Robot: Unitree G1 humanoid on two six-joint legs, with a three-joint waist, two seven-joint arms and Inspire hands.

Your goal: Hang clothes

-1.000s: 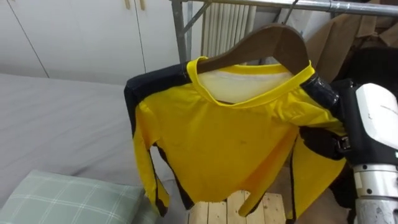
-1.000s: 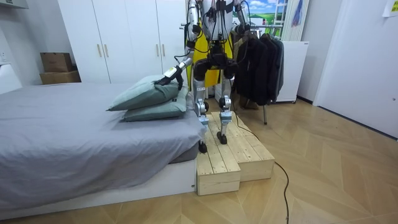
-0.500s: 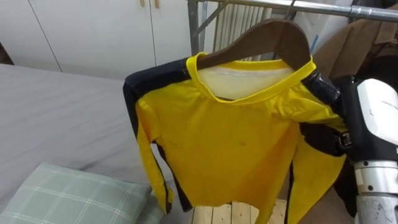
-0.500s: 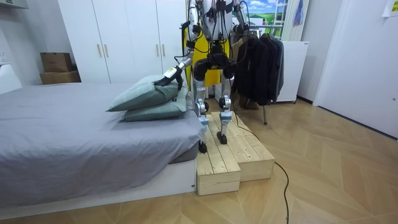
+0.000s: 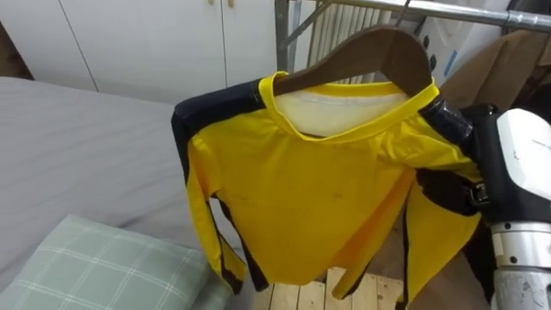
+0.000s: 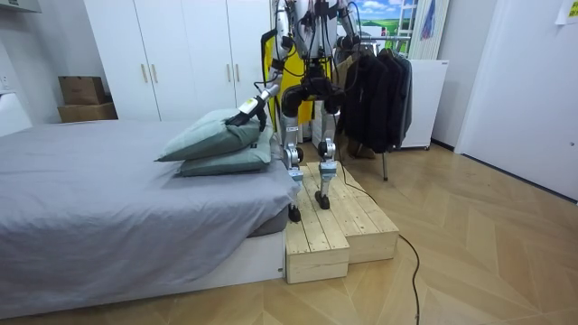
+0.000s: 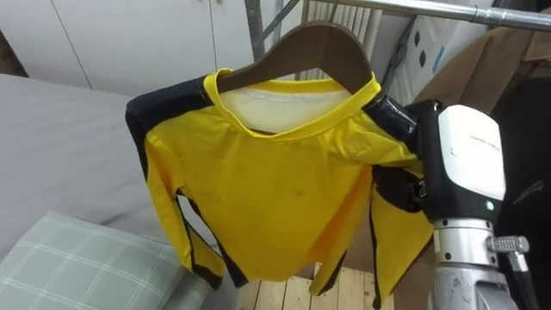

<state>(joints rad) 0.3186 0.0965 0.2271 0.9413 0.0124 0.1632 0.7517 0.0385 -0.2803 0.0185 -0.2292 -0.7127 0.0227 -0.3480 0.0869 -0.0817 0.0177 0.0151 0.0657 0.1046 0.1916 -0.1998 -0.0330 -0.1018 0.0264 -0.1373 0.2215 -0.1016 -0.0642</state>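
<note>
A yellow shirt (image 5: 318,198) with black shoulders hangs on a brown wooden hanger (image 5: 370,56). Its hook reaches up to the metal rail (image 5: 465,12), and I cannot tell whether it rests on the rail. My right arm (image 5: 525,172) comes in from the right at the shirt's shoulder, with the hand in view. In the room view I stand on a wooden platform (image 6: 339,226) facing the rack, the shirt (image 6: 267,54) held high. My left hand (image 6: 244,115) is low, over the pillows.
A green checked pillow (image 5: 95,267) lies on the grey bed (image 5: 77,146) at my left. A brown garment (image 5: 491,60) and dark coats (image 6: 379,90) hang on the rail to the right. White wardrobes (image 6: 181,54) stand behind the bed.
The eye view has shifted a little, so more of the pillow shows. In the room view the shirt has gone up and towards that view's left. My left hand has stayed put.
</note>
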